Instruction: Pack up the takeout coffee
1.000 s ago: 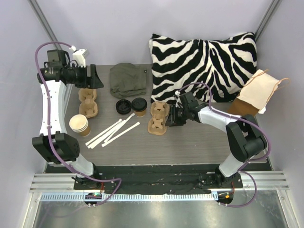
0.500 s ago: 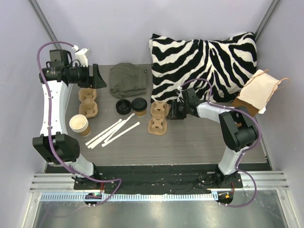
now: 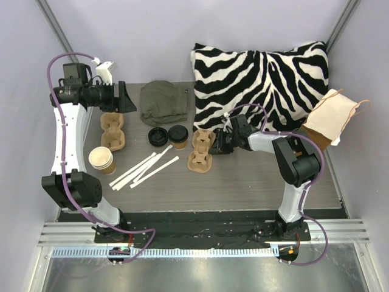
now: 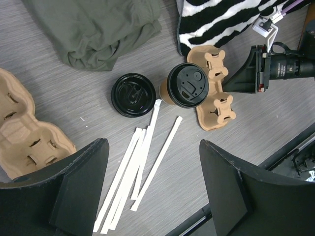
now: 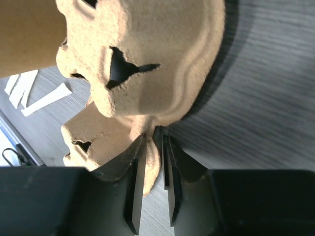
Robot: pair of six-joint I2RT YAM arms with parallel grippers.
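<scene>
The takeout coffee (image 3: 178, 137), a brown paper cup wearing a black lid (image 4: 187, 85), stands upright at mid-table. Right beside it lies a tan pulp two-hole carrier (image 3: 202, 151), both holes bare. My right gripper (image 3: 217, 146) lies low at the carrier's right edge. In the right wrist view its jaws (image 5: 151, 135) are narrow, with the carrier's rim (image 5: 152, 162) between them, and the cup's brown side (image 5: 24, 34) shows at upper left. My left gripper (image 3: 121, 97) hangs high at the back left, wide open (image 4: 153, 142) and holding nothing.
A loose black lid (image 3: 158, 135) lies left of the cup. White paper sticks (image 3: 146, 169) are scattered in front. A second carrier (image 3: 112, 129) and a lidless paper cup (image 3: 101, 159) sit at left. A green cloth (image 3: 163, 102), zebra pillow (image 3: 261, 79) and paper bag (image 3: 331, 118) lie at the back.
My right gripper has slid left up to the carrier's edge and its jaws have narrowed around the rim. The left arm has not moved.
</scene>
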